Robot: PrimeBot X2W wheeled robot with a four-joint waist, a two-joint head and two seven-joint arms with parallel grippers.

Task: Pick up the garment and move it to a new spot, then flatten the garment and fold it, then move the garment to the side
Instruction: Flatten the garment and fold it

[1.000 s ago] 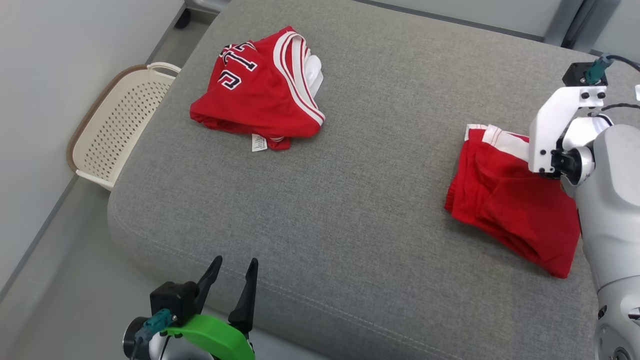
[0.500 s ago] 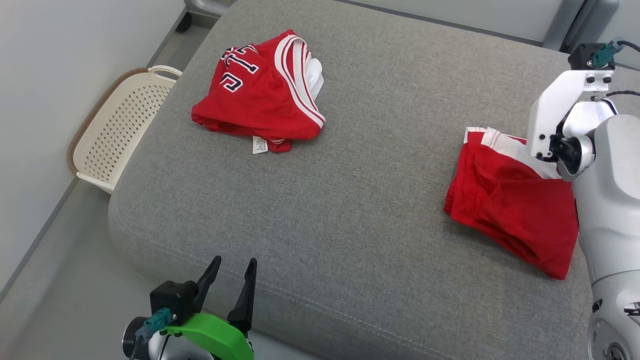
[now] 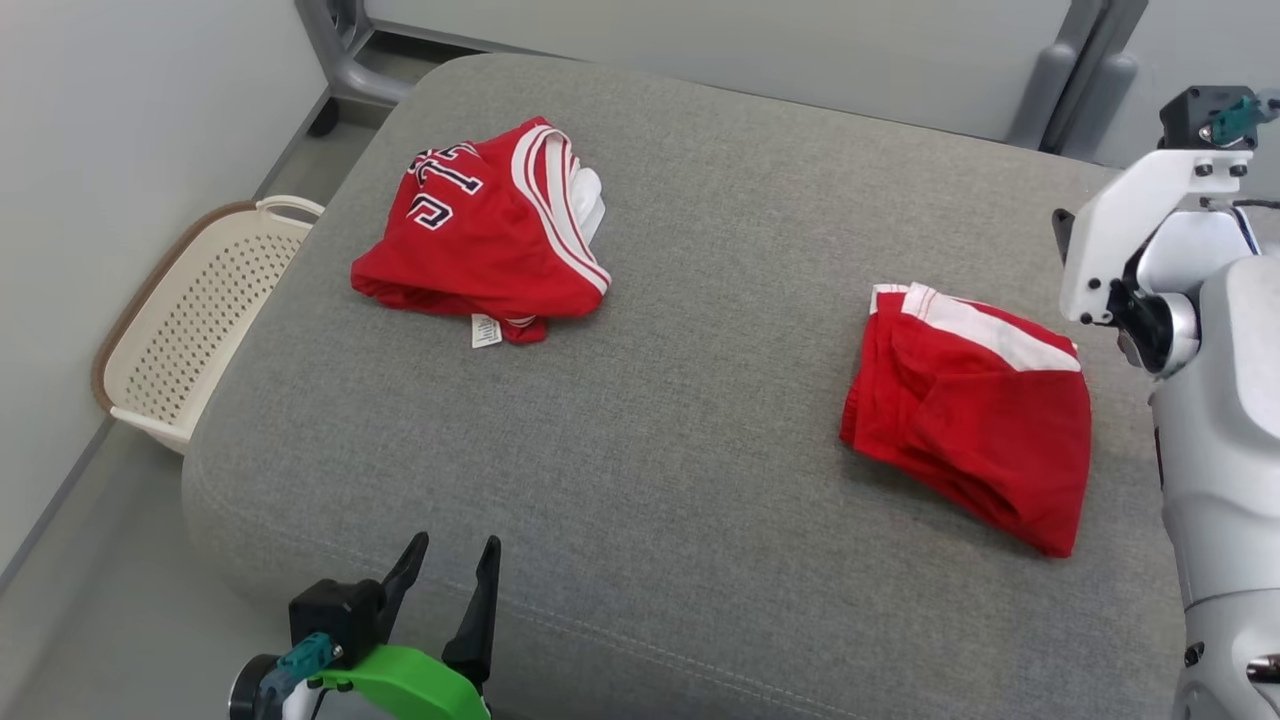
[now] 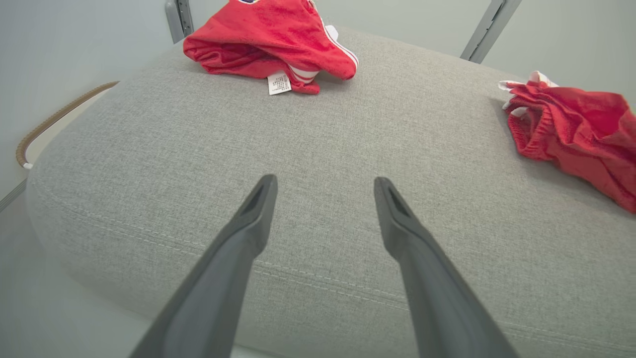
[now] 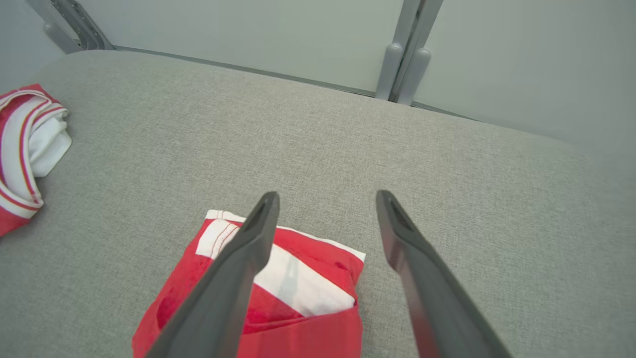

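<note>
A folded red garment (image 3: 975,405) with a white band lies on the right side of the grey cushion (image 3: 700,300). It also shows in the right wrist view (image 5: 298,293) and the left wrist view (image 4: 576,129). My right gripper (image 5: 325,199) hovers open above its white-banded end, with nothing between the fingers. The right arm's white wrist (image 3: 1120,240) stands just right of the garment. My left gripper (image 3: 452,548) is open and holds nothing at the cushion's front edge, its fingers (image 4: 253,209) pointing across the cushion.
A second red garment (image 3: 480,235), crumpled, with white stripes and dark lettering, lies at the cushion's far left. A cream perforated basket (image 3: 190,315) stands on the floor left of the cushion. Grey metal posts (image 3: 1075,75) rise behind the cushion.
My right gripper has opened, let go of the folded garment and drawn back off it. The head camera has shifted, so the whole picture has moved. The left arm has stayed put.
</note>
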